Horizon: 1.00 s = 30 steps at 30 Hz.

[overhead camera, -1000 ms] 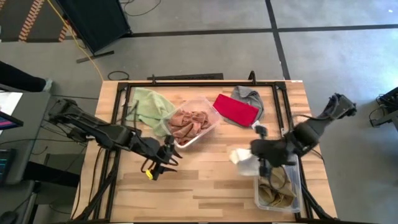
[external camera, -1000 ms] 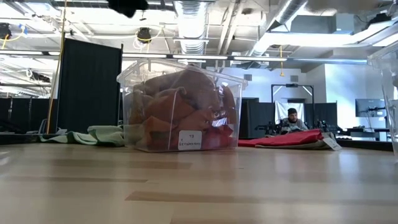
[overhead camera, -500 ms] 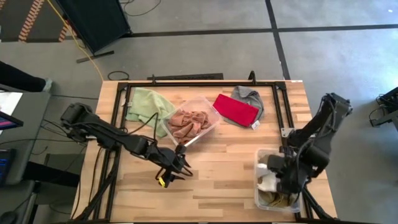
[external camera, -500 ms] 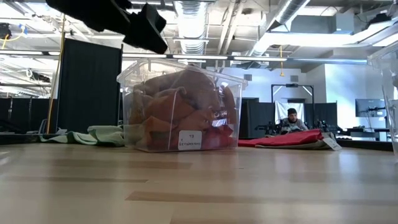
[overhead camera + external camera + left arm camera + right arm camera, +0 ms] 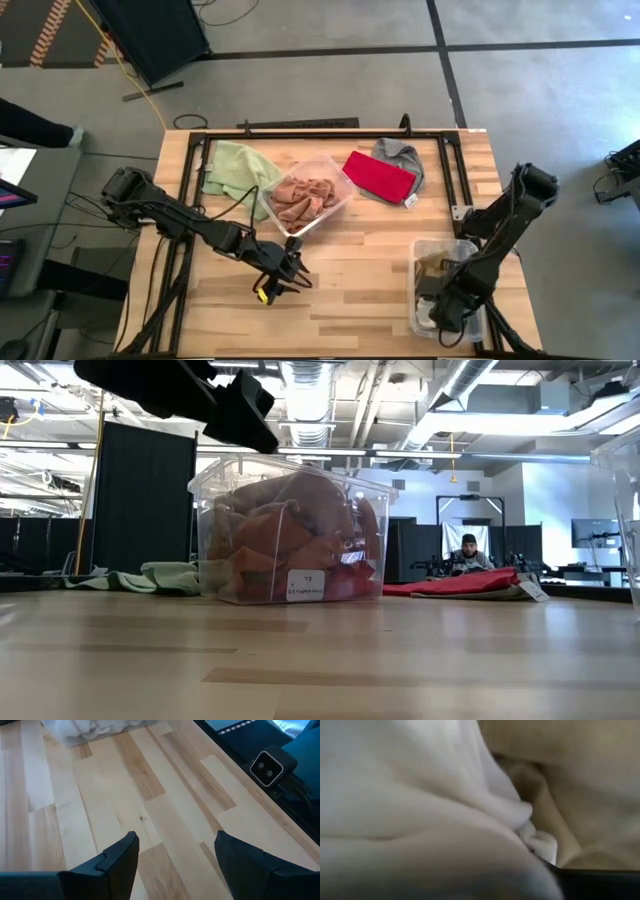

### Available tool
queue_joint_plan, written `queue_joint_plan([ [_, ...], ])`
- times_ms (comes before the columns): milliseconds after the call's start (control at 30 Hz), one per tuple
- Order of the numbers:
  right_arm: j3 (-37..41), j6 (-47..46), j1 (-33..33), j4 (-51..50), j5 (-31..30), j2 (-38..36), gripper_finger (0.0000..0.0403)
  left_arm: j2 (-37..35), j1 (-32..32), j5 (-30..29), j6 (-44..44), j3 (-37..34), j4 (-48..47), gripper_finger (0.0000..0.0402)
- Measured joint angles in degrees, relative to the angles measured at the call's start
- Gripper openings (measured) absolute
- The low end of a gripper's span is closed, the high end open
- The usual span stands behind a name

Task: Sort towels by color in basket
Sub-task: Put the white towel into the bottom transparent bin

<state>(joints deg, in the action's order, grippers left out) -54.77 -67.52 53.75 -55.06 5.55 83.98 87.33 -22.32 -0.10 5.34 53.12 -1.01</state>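
From above, the wooden surface [image 5: 330, 280] carries two clear bins. The middle bin [image 5: 343, 205] holds rust-orange towels [image 5: 305, 197]. Beside it toward the far left corner lies the pale green towel [image 5: 235, 170]; toward the far right lie the red towel [image 5: 378, 176] and, partly under it, the grey towel [image 5: 402, 153]. The left gripper [image 5: 288, 275] hangs over bare wood just in front of the middle bin, its fingers spread apart with nothing between them. The right gripper [image 5: 437, 315] is down inside the second bin [image 5: 412, 300] at the near right corner, fingers together on the white towel [image 5: 425, 318], with the tan-brown towel [image 5: 437, 265] also in that bin.

At surface level, the middle bin [image 5: 372, 495] stands in the centre full of rust-orange cloth [image 5: 290, 535]; the green towel [image 5: 170, 577] lies to its left, the red one [image 5: 470, 582] to its right. A person [image 5: 468, 552] sits far back in the room.

The left wrist view shows its two dark fingers [image 5: 112, 862] wide apart above bare planks.

The right wrist view is filled with white cloth [image 5: 405, 795] pressed close, tan cloth [image 5: 570, 780] behind it.
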Motion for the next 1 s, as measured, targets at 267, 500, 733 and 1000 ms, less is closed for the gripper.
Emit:
queue_joint_plan([
  [267, 4.8, 3.5, -2.6, 9.4, 3.7, 3.1, 0.0040, 0.0, -0.6, 0.0, 0.2, 0.0, 0.6, 0.0249],
  [500, 5.3, 2.1, -3.7, 9.8, 3.8, 0.6, 0.0052, 0.0, -0.6, 0.0, 0.2, 0.0, 0.3, 0.0249],
  [733, 5.6, -2.6, -4.1, 8.8, 3.1, -5.1, 0.0134, 0.0, -0.6, 0.0, 0.0, 0.0, -1.4, 0.0249],
  [1000, 5.5, -7.7, -4.8, 8.8, 2.8, -12.9, 0.0231, 0.0, -0.6, 0.0, 0.2, 0.0, -1.7, 0.0249],
])
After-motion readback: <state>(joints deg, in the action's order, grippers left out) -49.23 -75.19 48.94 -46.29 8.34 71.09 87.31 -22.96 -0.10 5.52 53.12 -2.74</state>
